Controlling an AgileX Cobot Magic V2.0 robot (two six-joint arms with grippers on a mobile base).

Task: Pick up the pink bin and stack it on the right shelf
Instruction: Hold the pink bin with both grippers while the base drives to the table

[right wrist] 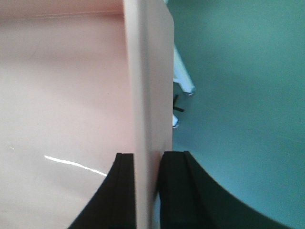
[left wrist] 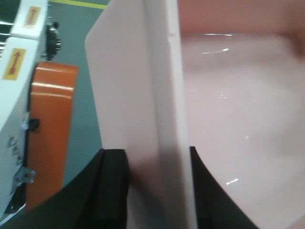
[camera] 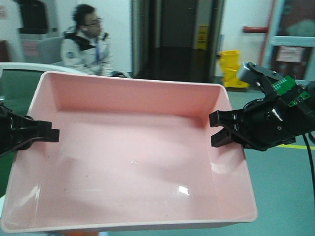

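Observation:
The pink bin [camera: 128, 162] is held up off the ground between both grippers and fills most of the front view; it is empty. My left gripper [camera: 49, 133] is shut on the bin's left wall, one finger inside and one outside; the left wrist view shows the rim between its jaws [left wrist: 157, 157] and the bin's inside [left wrist: 238, 95]. My right gripper [camera: 219, 129] is shut on the right wall; the right wrist view shows the jaws [right wrist: 148, 157] pinching the wall of the bin [right wrist: 57, 86]. The right shelf is out of view.
A round green table with a white rim [camera: 19, 66] lies behind the bin at left. A seated person [camera: 86, 44] and a yellow mop bucket [camera: 231, 66] are at the back. An orange panel [left wrist: 50, 124] and a white machine [left wrist: 14, 71] stand below left. Teal floor [right wrist: 238, 95] lies to the right.

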